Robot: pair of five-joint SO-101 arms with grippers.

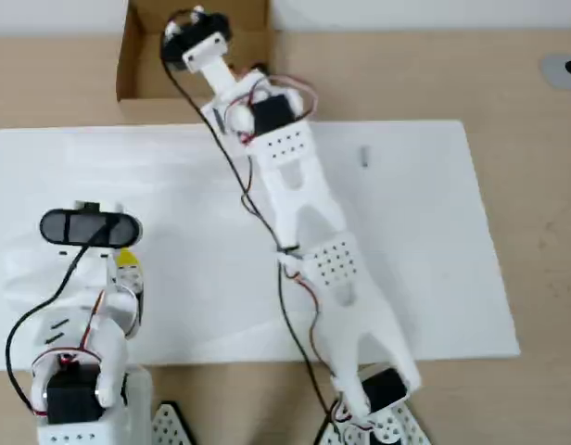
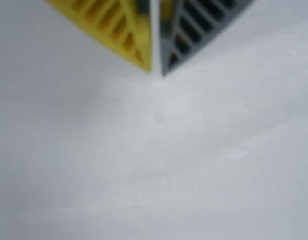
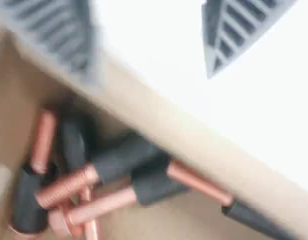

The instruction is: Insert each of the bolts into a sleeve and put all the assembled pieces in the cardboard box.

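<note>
While the right gripper (image 3: pixel 149 70) hangs over the cardboard box (image 1: pixel 135 65), fingers (image 3: pixel 229 30) wide apart and empty, the assembled pieces (image 3: pixel 119 170) lie inside; lift straight up, clear of its wall; left gripper (image 2: pixel 156 67) pinched together, holding nothing.

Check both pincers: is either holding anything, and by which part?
Neither holds anything. The left pincer is shut empty over the white sheet; the right pincer is open above the cardboard box, with the assembled pieces lying loose inside.
</note>
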